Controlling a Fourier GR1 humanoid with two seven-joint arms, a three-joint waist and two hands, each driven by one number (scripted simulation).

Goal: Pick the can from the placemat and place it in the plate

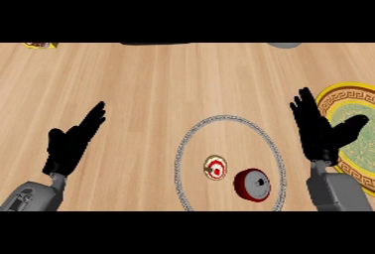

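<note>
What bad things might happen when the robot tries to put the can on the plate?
Two guesses. The red can stands right beside a small round thing on the placemat, so the right hand might bump that thing while grabbing. Also, that open hand and its forearm already cover part of the plate, so the robot may not see well where to set the can down.

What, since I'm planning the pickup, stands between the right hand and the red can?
Nothing visible: only bare placemat lies between the open right hand and the red can; a small round item sits farther left.
</note>
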